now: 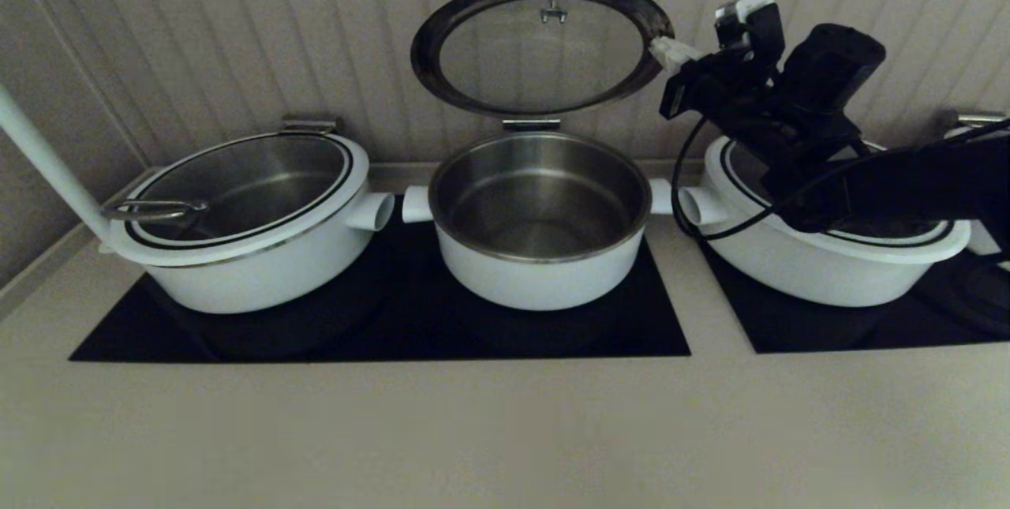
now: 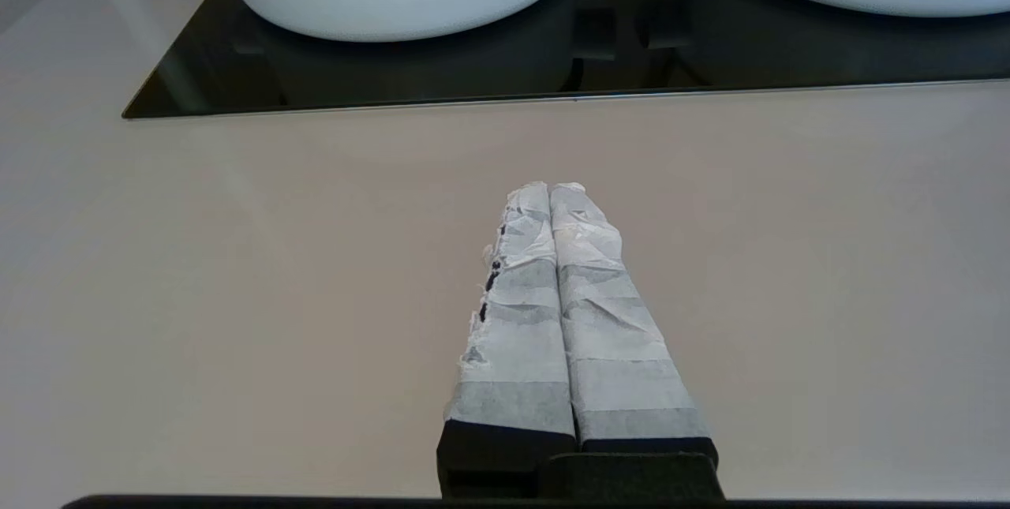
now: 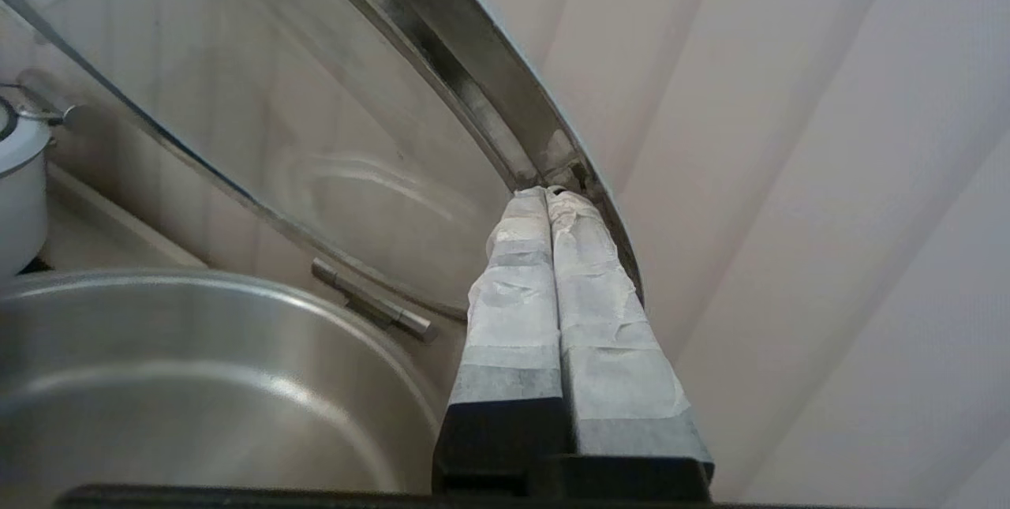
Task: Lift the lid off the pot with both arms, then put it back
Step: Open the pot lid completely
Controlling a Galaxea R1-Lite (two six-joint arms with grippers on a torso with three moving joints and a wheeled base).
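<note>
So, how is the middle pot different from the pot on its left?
The middle pot stands open, showing its bare steel inside; its lid is raised upright behind it, with the closed right gripper at the lid's rim. The left pot has its glass lid lying on it. The two pots look alike in size and depth. Both are white, round, and stand on the same black cooktop.

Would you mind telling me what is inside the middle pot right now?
The pot looks empty: bare steel walls and bottom show. Its lid stands raised behind it, the right hand at its rim. The near inner wall is hidden.
</note>
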